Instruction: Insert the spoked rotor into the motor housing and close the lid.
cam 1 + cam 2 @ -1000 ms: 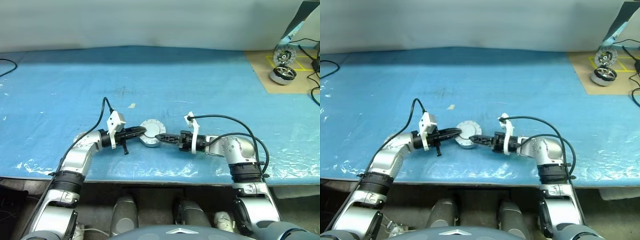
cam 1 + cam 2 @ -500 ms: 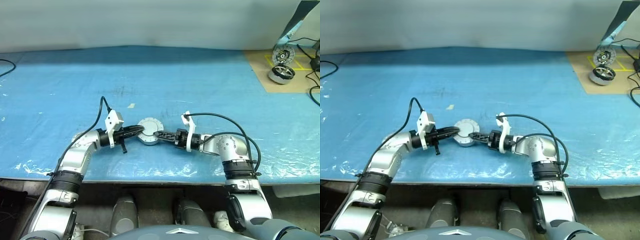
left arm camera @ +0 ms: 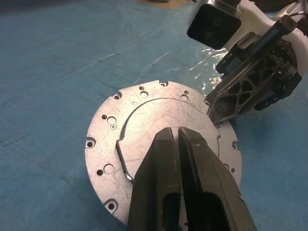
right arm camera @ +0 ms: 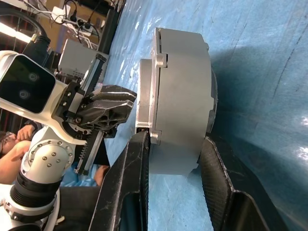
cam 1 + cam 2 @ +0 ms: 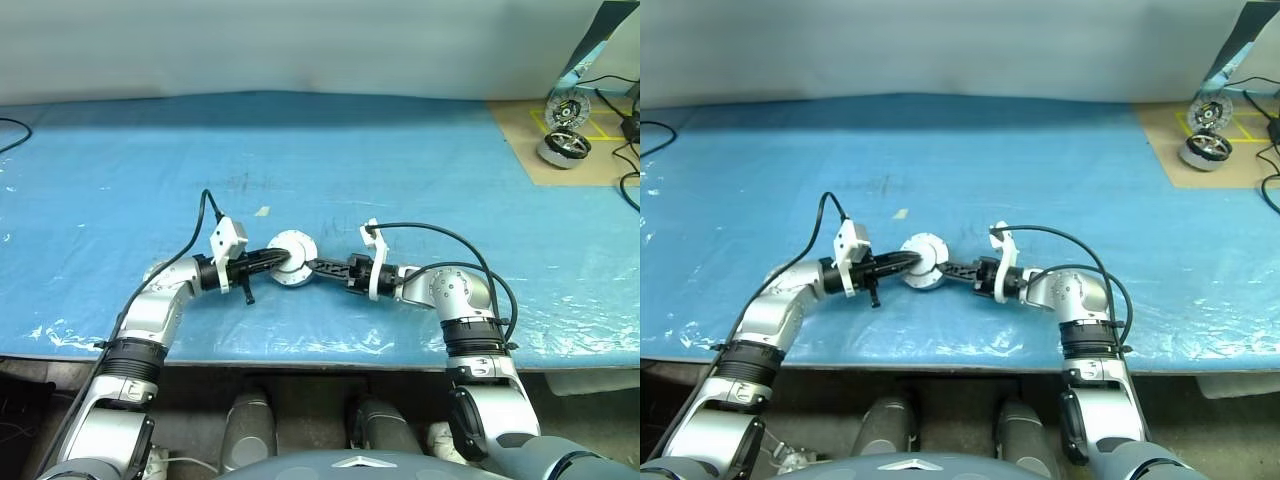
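Near the front edge of the blue-covered counter [image 5: 400, 160], both arms bend inward at the elbow so that their forearms lie low and nearly level, pointing at each other from opposite sides of the motor housing [image 5: 291, 259]. It sits between them as a round silver drum, its flat drilled plate [image 3: 144, 130] facing up and slightly tipped in the head views.

From the robot's left, the left pincer [image 5: 283, 259] reaches in with its two black fingers [image 3: 166, 159] pressed together, tips resting on top of the plate; nothing is between them. From the right, the right pincer [image 5: 312, 265] comes in low along the counter, its wrist rolled so the fingers stand one above the other. In the right wrist view they straddle the housing's thick side wall [image 4: 180, 96], one finger [image 4: 132, 159] at the plate's edge and the other [image 4: 216, 168] under the base, narrowly parted around it; whether both press firmly I cannot tell.

Far off at the counter's right rear corner, silver spoked wheels [image 5: 562, 147] sit on a brown board [image 5: 520, 130].
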Tool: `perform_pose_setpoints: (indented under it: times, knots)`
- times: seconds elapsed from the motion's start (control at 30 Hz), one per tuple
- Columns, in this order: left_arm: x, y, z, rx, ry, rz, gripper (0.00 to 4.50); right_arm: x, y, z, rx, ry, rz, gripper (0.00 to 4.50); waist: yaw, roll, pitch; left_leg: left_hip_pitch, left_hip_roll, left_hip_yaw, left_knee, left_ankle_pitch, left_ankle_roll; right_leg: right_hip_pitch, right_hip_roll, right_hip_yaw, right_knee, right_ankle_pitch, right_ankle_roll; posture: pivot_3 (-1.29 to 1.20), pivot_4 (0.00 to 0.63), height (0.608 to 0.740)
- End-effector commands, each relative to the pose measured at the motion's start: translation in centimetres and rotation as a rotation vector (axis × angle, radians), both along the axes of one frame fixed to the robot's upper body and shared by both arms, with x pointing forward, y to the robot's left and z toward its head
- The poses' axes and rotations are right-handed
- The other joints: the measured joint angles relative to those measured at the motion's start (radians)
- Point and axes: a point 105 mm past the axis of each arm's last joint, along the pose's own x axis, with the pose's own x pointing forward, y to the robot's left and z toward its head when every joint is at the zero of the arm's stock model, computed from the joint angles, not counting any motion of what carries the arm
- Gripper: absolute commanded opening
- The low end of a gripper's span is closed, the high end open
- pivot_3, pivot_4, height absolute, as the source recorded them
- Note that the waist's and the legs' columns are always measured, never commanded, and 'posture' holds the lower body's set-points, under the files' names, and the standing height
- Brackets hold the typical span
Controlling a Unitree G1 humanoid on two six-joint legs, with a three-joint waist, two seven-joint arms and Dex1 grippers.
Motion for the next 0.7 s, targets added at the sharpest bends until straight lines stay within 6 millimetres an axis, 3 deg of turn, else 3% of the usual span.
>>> perform_pose_setpoints:
  times: [0.03,0.37,0.57,0.7]
  knots:
    - [-0.6,0.3,0.6,-0.043,0.036,-0.018,0.21,0.6,0.5,1.3,0.051,-0.021,-0.010,1.12,-0.002,0.000,0.000,0.000,0.000,0.000,0.000,0.000,0.000,0.000,0.000,0.000,0.000,0.000,0.000,0.00,0.150,0.740]
    - [-0.6,2.2,5.0,-0.250,0.079,0.025,0.21,2.6,-1.2,2.8,0.194,0.046,-0.138,1.12,0.005,0.000,0.002,-0.006,0.000,-0.001,0.000,0.000,0.000,-0.004,0.000,-0.004,0.000,0.000,0.000,0.00,0.150,0.740]
    - [0.1,4.3,6.2,-0.378,0.136,0.121,0.21,2.7,-1.2,4.2,0.283,0.051,-0.170,1.12,0.004,0.000,0.002,-0.011,0.000,-0.002,0.001,0.000,0.000,-0.006,0.000,-0.009,0.000,0.000,0.000,0.00,0.150,0.740]
    - [1.2,5.9,6.5,-0.517,0.192,0.219,0.21,2.8,-1.5,6.4,0.362,0.012,-0.179,1.12,0.005,0.000,0.002,-0.012,-0.001,-0.003,0.001,0.000,0.000,-0.007,0.001,-0.010,0.000,0.000,0.000,0.00,0.150,0.740]
